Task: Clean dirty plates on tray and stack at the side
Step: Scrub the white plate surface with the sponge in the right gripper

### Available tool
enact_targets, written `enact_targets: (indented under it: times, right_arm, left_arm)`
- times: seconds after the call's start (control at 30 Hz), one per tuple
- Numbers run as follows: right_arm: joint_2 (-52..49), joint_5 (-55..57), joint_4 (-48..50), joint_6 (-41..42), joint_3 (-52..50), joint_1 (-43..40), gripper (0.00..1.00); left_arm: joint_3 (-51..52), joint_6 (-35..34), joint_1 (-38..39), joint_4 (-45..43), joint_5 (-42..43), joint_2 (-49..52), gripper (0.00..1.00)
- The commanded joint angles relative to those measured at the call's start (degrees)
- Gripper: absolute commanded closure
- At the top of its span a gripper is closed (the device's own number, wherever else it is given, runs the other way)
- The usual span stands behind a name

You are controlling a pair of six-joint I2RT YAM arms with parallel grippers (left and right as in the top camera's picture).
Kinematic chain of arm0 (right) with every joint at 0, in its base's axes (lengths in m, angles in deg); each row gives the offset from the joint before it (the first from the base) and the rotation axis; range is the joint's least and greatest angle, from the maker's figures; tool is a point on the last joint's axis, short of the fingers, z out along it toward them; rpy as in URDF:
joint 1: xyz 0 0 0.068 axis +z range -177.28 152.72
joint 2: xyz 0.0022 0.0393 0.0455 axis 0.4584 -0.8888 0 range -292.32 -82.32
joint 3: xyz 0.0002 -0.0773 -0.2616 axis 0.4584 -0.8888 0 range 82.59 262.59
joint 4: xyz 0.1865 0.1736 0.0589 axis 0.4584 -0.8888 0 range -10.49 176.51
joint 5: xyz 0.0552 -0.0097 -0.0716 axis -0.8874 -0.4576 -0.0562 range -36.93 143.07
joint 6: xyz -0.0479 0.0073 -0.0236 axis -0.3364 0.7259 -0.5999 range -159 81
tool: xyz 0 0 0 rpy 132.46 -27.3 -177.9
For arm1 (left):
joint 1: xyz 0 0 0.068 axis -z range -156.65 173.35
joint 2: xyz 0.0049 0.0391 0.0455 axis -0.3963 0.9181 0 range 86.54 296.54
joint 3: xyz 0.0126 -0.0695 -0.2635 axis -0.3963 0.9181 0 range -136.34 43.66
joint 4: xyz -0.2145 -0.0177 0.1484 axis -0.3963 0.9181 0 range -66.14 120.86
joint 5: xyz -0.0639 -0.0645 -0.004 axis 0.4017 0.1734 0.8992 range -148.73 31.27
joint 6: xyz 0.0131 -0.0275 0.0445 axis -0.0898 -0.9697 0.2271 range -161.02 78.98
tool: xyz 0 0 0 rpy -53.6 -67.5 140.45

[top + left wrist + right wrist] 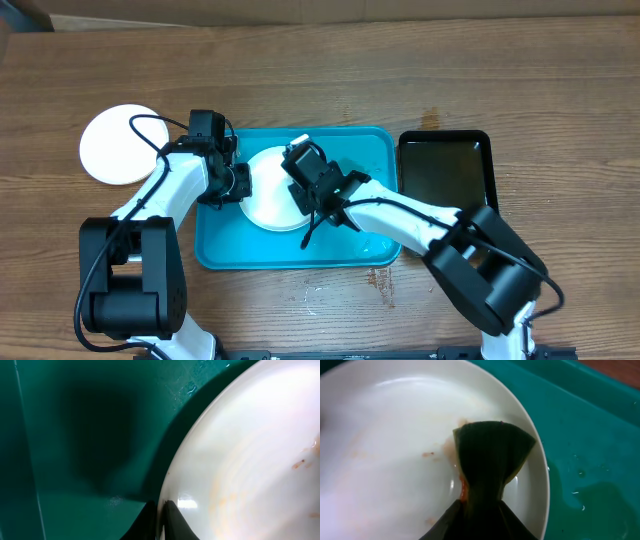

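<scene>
A white plate (262, 185) with orange-brown smears (427, 454) lies in the turquoise tray (230, 245). My left gripper (238, 185) is pinched shut on that plate's left rim; in the left wrist view its fingertips (161, 512) clamp the plate's (250, 450) edge over the tray floor (75, 435). Over the plate's right half, my right gripper (305, 205) holds a dark green wiping pad (490, 455). The pad presses flat on the plate (395, 435) near its rim, with an orange streak at its left edge. Another white plate (118, 143) rests on the table left of the tray.
A smaller black tray (445, 170) stands just right of the turquoise one. Water drops glisten on the tray floor (590, 450) beside the plate. Wooden table surrounds everything, and both arms reach in from the near edge.
</scene>
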Motion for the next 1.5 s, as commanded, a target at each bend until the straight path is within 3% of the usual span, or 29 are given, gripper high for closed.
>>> enact_targets:
  times: [0.0, 0.27, 0.4, 0.57, 0.97, 1.23, 1.33, 1.47]
  right_arm:
    - [-2.12, -0.07, 0.46, 0.07, 0.07, -0.76, 0.94]
    - [-2.38, -0.85, -6.19, 4.98, 0.04, -0.85, 0.96]
    - [-3.89, -11.47, -6.82, 6.49, 0.04, -0.81, 0.96]
    - [-5.99, -18.29, -3.85, 12.24, 0.04, -0.44, 0.96]
    - [-5.86, -28.24, 6.05, 15.43, 2.97, -2.51, 0.96]
    - [-3.80, -56.61, 0.22, 15.43, 11.69, -11.56, 0.96]
    - [-3.82, -52.68, -4.98, 15.37, 10.03, -12.31, 0.96]
    - [-3.89, -50.60, -3.02, 15.39, 6.36, -11.04, 0.96]
  left_arm:
    - [0.52, -0.15, -0.26, -0.11, 0.24, 0.72, 0.91]
    - [0.52, -0.17, -0.26, -0.20, 0.22, 0.72, 0.96]
    - [0.52, -0.17, -0.26, -0.26, 0.22, 0.72, 0.96]
    - [0.52, -0.17, -0.26, -0.42, 0.24, 0.72, 0.96]
    - [0.52, -0.17, -0.26, -0.50, 0.22, 0.72, 0.96]
    - [0.52, -0.17, -0.26, -0.66, 0.22, 0.72, 0.96]
    - [0.52, -0.15, -0.26, -0.66, 0.22, 0.72, 0.96]
    - [0.52, -0.17, -0.26, -0.68, 0.22, 0.72, 0.96]
